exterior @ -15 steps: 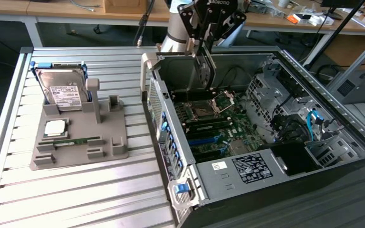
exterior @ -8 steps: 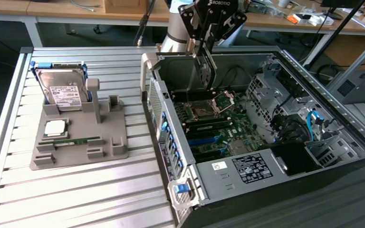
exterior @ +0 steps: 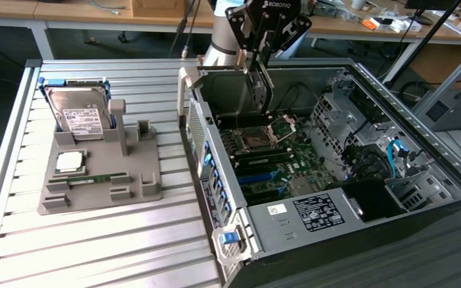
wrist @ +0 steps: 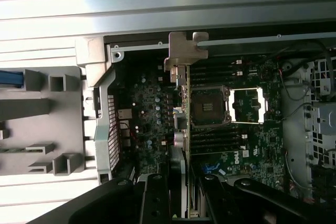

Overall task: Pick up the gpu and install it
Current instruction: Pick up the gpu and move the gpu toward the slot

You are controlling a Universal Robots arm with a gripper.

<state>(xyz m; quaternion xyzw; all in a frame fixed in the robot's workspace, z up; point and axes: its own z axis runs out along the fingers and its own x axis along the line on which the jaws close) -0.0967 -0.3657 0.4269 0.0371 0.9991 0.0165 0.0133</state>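
The black two-fingered gripper (exterior: 260, 60), clamped on the thin green gpu card with its silver bracket (wrist: 181, 103), hangs above the green motherboard (exterior: 271, 150). Seating well likely needs the card edge square to that board's slot.

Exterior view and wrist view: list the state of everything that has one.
Thin green GPU card with silver bracket: held on edge over the motherboard.
Black end effector: shut on the GPU card.
Metal computer case: side panel off.
Silver CPU socket: cover flipped open.
Silver hard drive with white label: upright in grey holder.

gpu (exterior: 263, 90) above motherboard (exterior: 266, 150) — parts holder (exterior: 138, 180) at the exterior view's left
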